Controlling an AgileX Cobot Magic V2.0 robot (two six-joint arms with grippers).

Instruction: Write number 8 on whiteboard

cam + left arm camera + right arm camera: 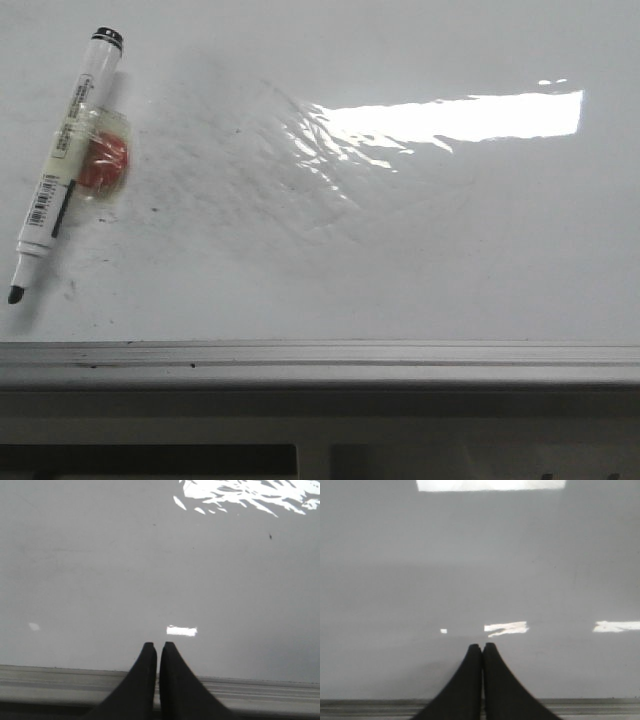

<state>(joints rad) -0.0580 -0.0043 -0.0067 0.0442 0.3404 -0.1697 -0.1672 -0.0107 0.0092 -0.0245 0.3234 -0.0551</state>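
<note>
Two black grippers, left (158, 647) and right (481, 647), pressed together, empty, near glossy white whiteboard (400, 260) ledge. No number 8 yet; uncapped white marker (62, 165) well apart, unheld.

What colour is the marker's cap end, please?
Black, atop a white barrel; the marker shows best in the front view.
</note>
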